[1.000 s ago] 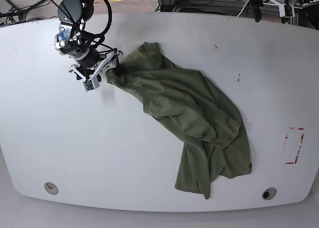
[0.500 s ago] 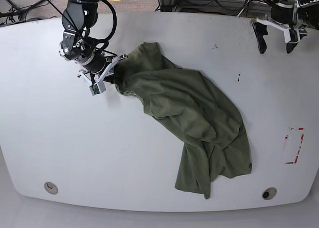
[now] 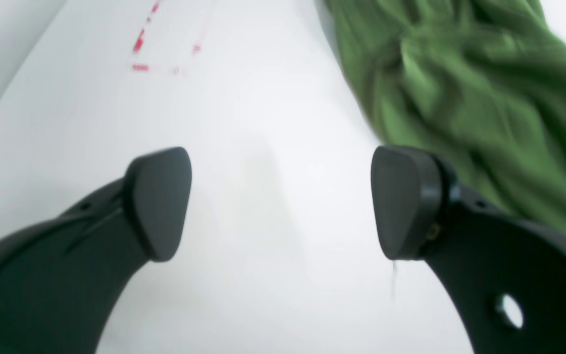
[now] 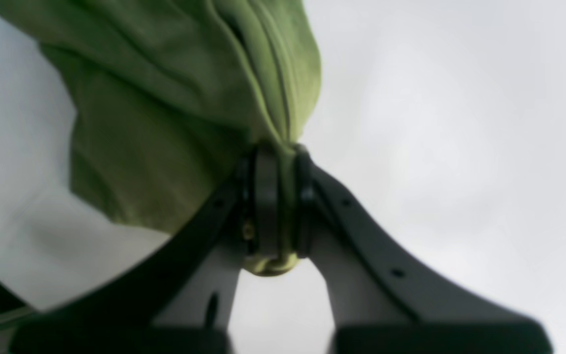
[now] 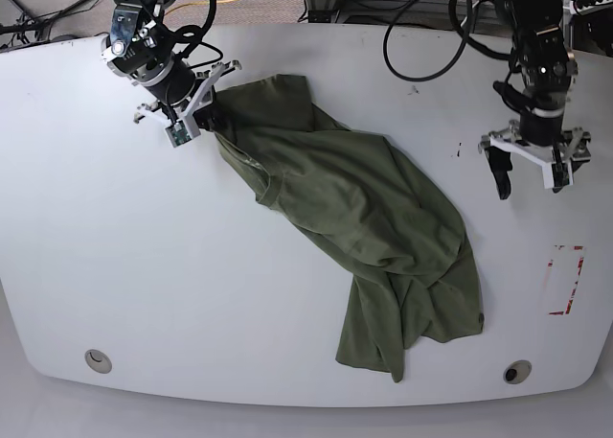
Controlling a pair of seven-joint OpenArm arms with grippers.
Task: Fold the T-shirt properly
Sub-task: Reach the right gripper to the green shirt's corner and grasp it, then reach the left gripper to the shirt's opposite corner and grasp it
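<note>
The right gripper [image 4: 278, 206] is clamping a bunched fold of the T-shirt [image 5: 374, 227] between its jaws, and in the right wrist view the olive-green cloth is squeezing out both above and below the closed pads, with a small wad poking through at the bottom. In the base view that gripper [image 5: 196, 122] is sitting at the far left part of the white tabletop [image 5: 144, 265], holding the garment's upper corner, and the cloth is running away from it in a long diagonal sweep toward the near right. The T-shirt is lying crumpled and wrinkled across the middle of the tabletop, its far end pinched up at the gripper and its near end spilling into a folded heap close to the front edge, not far from a small round hole [image 5: 517, 372] in the surface. Over on the other side, the left gripper [image 5: 530, 176] is hanging above bare tabletop with its jaws spread wide and nothing between them, well apart from the shirt in the base view. The left wrist view is showing those two dark pads [image 3: 157, 201] standing far apart over plain white surface, with the green cloth [image 3: 469, 88] lying off to one side beyond them and some red marks [image 3: 140, 44] farther out. Those same red marks [image 5: 565, 280] are showing near the right edge in the base view.
</note>
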